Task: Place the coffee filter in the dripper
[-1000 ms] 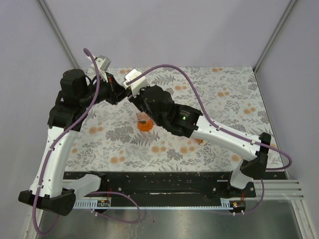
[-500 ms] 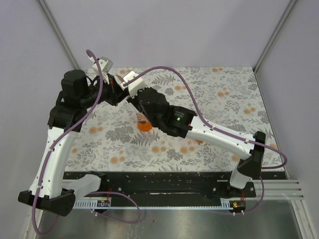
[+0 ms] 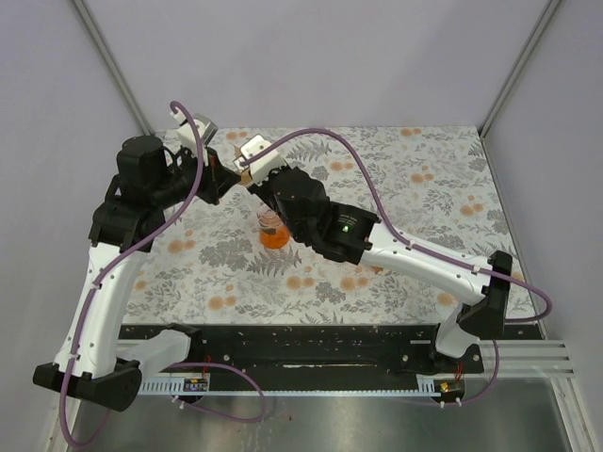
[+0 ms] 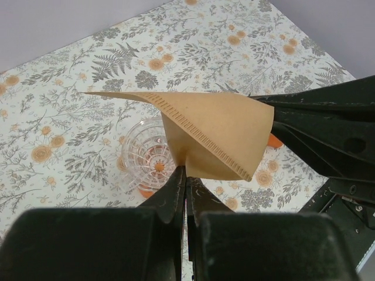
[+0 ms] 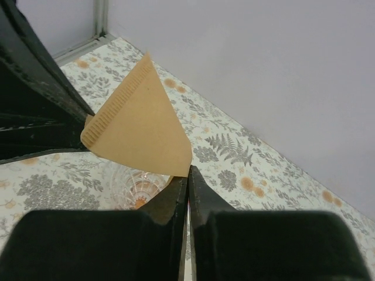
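Bright, even, diffuse light fills all three views; the floral-patterned worktop (image 3: pixel 443 179) carries only faint, soft-edged shadows. In the wrist views the black left gripper (image 4: pixel 185 174) and black right gripper (image 5: pixel 187 173) blur toward the lens, while the thin light-brown paper coffee filter (image 4: pixel 217 132) is sharp.

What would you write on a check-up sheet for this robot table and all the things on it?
Surface: table under a flowery cloth.
Job's things: coffee filter held up in the air, not yet in the dripper; the dripper stands upright with no paper in it.
Clutter: a small orange thing on the table, partly hidden by the right arm.
Grippers: left gripper and right gripper each shut on an edge of the coffee filter.
Cables: purple cables loop along both arms.
Surroundings: plain walls, metal frame posts.
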### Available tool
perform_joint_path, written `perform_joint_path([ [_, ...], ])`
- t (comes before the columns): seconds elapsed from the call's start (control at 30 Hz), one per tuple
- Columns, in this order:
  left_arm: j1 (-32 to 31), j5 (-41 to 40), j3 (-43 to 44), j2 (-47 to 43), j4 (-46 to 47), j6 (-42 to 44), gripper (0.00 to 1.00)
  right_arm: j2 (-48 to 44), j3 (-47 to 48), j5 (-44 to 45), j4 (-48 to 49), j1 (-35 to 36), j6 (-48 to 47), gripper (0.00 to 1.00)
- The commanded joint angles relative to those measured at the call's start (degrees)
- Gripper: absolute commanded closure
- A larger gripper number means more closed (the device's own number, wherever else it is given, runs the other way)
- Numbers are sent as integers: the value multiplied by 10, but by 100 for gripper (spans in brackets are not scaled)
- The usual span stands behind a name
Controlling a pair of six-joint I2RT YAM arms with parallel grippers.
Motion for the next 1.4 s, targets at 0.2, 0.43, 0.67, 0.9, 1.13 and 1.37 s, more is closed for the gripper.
perform_joint_path([
  [0.2, -2, 93, -7, -13, 31, -41, 100, -31, -27, -127, 65, -10, 7, 71],
  [0.43, -2, 109, -5, -15, 32, -47, 100, -23, -28, -150, 68, -26, 34, 58],
  [0.67, -2, 111, 8, -13, 31, -47, 100, -17, -50, -166, 68, -48, 83, 59],
  [0.9, -2, 50, 7, -11, 18, -25, 100, -24, -54, -119, 72, -54, 84, 94],
  [1.13, -2, 30, -8, -10, 38, -29, 69, -17, -29, -68, 62, -48, 110, 100],
  [1.37, -2, 97, -16, -1, 96, -80, 48, -1, -14, -42, 57, -46, 125, 100],
])
